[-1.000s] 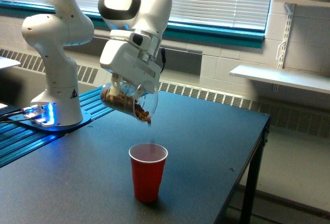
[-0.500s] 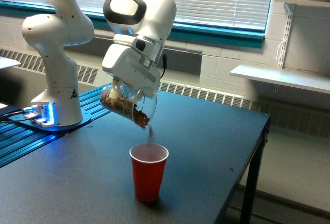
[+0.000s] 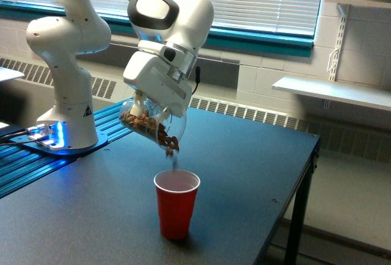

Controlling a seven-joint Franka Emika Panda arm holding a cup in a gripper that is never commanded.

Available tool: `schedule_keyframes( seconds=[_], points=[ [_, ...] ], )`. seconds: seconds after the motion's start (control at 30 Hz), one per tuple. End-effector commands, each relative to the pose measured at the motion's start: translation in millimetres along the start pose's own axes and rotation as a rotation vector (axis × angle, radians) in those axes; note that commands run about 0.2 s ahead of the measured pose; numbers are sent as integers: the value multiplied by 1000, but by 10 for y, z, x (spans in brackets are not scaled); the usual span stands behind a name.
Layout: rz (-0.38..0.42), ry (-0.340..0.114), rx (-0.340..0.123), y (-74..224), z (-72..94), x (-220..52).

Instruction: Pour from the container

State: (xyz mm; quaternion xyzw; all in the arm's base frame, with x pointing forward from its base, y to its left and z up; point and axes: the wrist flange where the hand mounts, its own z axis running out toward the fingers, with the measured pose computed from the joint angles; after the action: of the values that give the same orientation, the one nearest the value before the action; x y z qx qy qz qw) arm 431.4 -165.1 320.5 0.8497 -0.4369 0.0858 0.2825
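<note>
A clear container holding brown nut-like pieces hangs tilted above the table, mouth pointing down toward the exterior view's right. My gripper is shut on it from above, its fingers largely hidden by the white hand housing. Brown pieces crowd the container's lip, and one blurred piece falls just below it. A red cup stands upright on the dark table, directly under the lip, a short gap below.
The arm's white base stands on a blue-lit plate at the exterior view's left. The table's right edge drops to the floor. A wall shelf and radiator lie behind.
The container has tipped further and shifted slightly toward the exterior view's right. Nut pieces have slid to the lip and begun dropping toward the red cup.
</note>
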Motion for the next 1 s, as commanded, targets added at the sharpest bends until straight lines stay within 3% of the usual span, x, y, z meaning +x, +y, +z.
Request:
schedule_keyframes(
  seconds=[0.03,1.0],
  points=[
    [-4,16,-22,-74,-59,-6],
    [-2,12,-99,-116,-73,5]
  ],
)
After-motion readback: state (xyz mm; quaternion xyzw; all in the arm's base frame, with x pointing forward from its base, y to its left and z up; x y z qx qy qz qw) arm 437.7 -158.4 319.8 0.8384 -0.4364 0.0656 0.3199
